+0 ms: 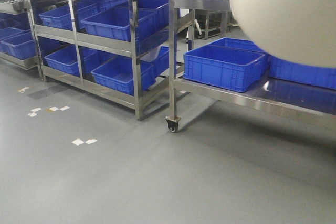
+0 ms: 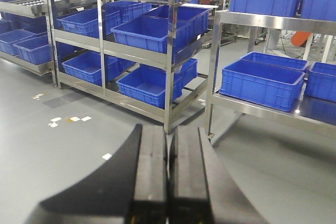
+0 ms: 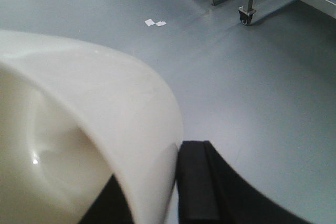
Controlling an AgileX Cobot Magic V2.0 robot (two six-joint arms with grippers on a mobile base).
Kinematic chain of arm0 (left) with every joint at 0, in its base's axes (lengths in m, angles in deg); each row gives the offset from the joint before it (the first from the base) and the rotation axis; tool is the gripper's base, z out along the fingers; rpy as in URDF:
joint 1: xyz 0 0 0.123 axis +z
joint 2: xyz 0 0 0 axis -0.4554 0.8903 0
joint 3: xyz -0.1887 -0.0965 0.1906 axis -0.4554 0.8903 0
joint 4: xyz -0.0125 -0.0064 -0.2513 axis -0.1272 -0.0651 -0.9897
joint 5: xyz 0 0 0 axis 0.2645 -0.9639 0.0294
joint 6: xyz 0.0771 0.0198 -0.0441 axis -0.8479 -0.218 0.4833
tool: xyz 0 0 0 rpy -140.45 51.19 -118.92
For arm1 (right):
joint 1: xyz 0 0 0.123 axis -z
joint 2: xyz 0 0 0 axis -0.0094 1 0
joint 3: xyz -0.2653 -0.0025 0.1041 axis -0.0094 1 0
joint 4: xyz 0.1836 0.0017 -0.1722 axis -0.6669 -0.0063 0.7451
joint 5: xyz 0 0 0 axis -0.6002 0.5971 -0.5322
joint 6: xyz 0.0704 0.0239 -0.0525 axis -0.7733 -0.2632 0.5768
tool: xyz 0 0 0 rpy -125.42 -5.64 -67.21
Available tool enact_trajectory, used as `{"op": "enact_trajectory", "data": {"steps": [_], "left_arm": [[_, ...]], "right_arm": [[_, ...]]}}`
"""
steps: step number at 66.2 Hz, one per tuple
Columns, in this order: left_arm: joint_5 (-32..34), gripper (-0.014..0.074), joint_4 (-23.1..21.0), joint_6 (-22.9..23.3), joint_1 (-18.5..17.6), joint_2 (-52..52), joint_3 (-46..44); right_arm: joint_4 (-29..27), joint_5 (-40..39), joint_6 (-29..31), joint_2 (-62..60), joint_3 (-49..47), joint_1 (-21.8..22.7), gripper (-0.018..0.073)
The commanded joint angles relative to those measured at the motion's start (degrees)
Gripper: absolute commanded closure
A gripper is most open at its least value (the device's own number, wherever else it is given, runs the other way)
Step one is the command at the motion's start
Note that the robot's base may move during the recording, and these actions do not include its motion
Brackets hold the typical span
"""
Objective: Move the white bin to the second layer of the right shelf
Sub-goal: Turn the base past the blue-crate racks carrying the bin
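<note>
The right jaws pinch the rim wall of the white bin point(image 3: 105, 103), one finger point(image 3: 197, 182) outside and one inside, while the left jaws sit closed on nothing. The bin hangs in the air above the floor point(image 3: 252, 77), well away from the blue crates point(image 1: 223, 66). This looks like the carry, and next it must reach the roller level point(image 2: 26, 8), well apart from it, and settle base-down. Its mouth faces the right wrist, seemingly tilted; being rounded-square, it shows no clear long axis
</note>
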Motion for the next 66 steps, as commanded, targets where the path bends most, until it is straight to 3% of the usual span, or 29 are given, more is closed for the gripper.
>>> {"op": "enact_trajectory", "data": {"steps": [1, 66], "left_arm": [[4.9, 0.0512, -0.1, 0.4, -0.3, -0.1, 2.1], [4.9, 0.0512, -0.1, 0.4, -0.3, -0.1, 2.1]], "right_arm": [[-0.3, -5.3, 0.1, -0.1, -1.7, 0.0, 0.0506], [-0.3, -5.2, 0.1, -0.1, -1.7, 0.0, 0.0506]]}}
